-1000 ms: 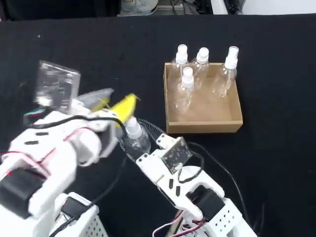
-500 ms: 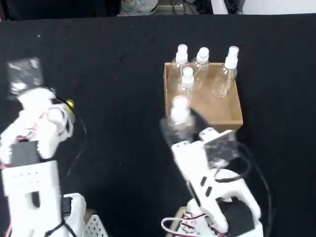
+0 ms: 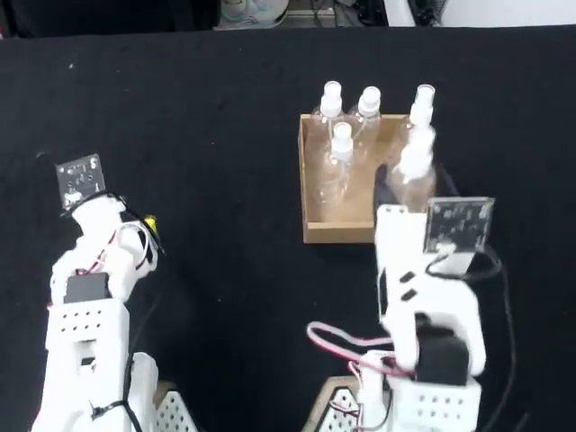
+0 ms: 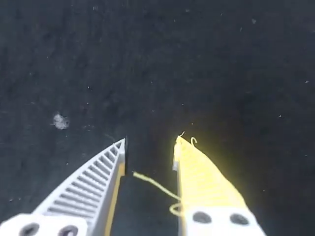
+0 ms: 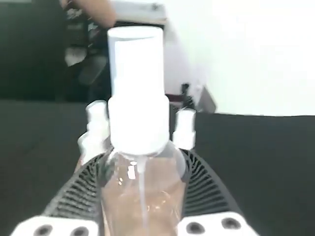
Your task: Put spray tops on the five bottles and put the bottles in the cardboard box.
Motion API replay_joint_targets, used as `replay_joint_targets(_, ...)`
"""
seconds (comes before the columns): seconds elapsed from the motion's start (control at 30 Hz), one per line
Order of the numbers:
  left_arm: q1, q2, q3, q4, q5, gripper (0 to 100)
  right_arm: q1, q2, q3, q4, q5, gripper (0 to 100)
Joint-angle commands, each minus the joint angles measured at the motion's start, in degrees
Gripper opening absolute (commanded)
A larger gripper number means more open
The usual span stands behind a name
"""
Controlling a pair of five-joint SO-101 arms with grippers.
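Over the box: the right gripper (image 5: 142, 160) is squeezed tight on a clear bottle (image 3: 414, 180). One black finger is on each side of it.
Held bottle: it stands straight up in the gripper. It has a white spray top (image 5: 137, 98) on it. It is not clear if its bottom touches the box floor.
Box: the brown cardboard box (image 3: 337, 232) sits right in front of the right gripper. The held bottle is over the box corner closest to that gripper.
Other bottles: three bottles (image 3: 368, 108) stand in a row at the box wall farthest from the right gripper. A fourth bottle (image 3: 341, 148) stands a bit closer, off to the side of the held one. All four are in the box and have white spray tops on.
Left gripper: the left gripper (image 4: 150, 142) is far from the box and well apart from the right gripper. It points down at the table. Its fingers are spread apart, one grey and one yellow, with nothing between them.
String: a thin yellow string (image 4: 152, 184) hangs across the gap next to the yellow finger.
Table: the black table (image 3: 225, 135) lies under both grippers.
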Motion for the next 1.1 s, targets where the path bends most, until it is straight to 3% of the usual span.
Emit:
replay_joint_targets(0.0,0.8,-0.1,1.8,-4.6,0.8,16,2.8,6.6,3.6,-14.9,0.8,1.1)
replay_joint_targets(0.2,0.9,-0.1,4.8,-8.2,4.7,16,2.7,13.4,16.3,-41.1,0.8,1.1)
replay_joint_targets(0.3,0.9,0.0,6.5,-10.8,5.4,16,2.7,15.9,19.6,-48.6,0.8,1.1)
replay_joint_targets(0.47,0.9,-0.1,7.1,-11.8,5.5,16,2.6,21.0,19.3,-50.6,0.5,1.1)
replay_joint_targets(0.67,0.9,-0.1,7.1,-11.5,5.4,16,2.7,28.6,15.6,-52.3,-6.1,1.1)
replay_joint_targets(1.07,0.9,-0.1,7.1,-11.5,5.3,16,2.6,39.5,10.2,-52.3,-6.0,1.2)
